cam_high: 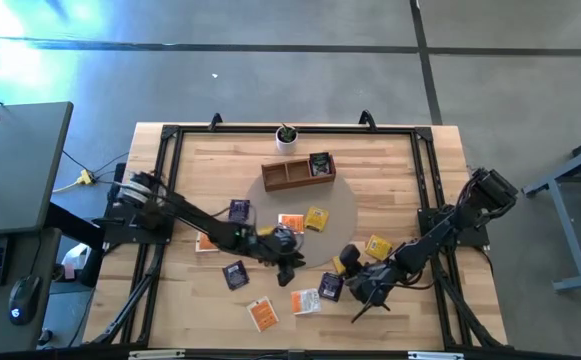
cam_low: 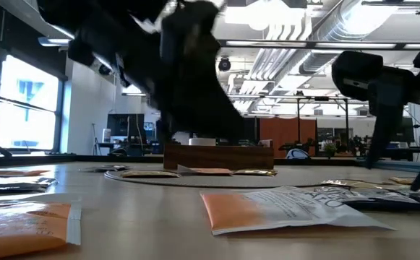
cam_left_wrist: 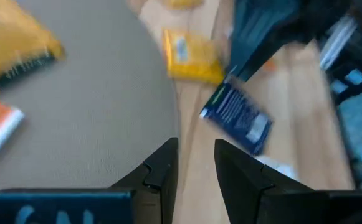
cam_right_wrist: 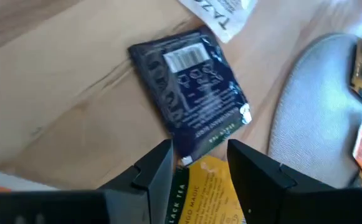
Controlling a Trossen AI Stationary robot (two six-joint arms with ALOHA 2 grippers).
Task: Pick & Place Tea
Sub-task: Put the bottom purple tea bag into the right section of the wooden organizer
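Observation:
Several tea sachets lie flat on the wooden table: dark purple ones (cam_high: 238, 210) (cam_high: 235, 274) (cam_high: 330, 288), orange ones (cam_high: 290, 222) (cam_high: 262, 314), yellow ones (cam_high: 316, 218) (cam_high: 377, 245). Another dark sachet (cam_high: 320, 163) sits in the wooden tray. My left gripper (cam_high: 292, 265) (cam_left_wrist: 196, 146) hovers near the table's middle, by the grey mat's edge, narrowly open with nothing between its fingers. My right gripper (cam_high: 350, 265) (cam_right_wrist: 199, 149) is right of it, with a yellow sachet (cam_right_wrist: 207, 186) between its fingers. A dark purple sachet (cam_right_wrist: 187, 93) lies just beyond them. My right gripper has the yellow sachet's printed face (cam_right_wrist: 193, 186) filling the gap between its two fingers (cam_right_wrist: 156, 168), which hide its side edges. The fingers slant down from the table's right side. Whether the sachet is lifted clear or still lies on the table, I cannot tell.
A brown wooden compartment tray (cam_high: 292, 178) stands on a round grey mat (cam_high: 345, 205) at the far middle, with a small white plant pot (cam_high: 287, 137) behind it. Black frame rails (cam_high: 165, 190) (cam_high: 425, 180) run along both sides. The two arms' ends are close together.

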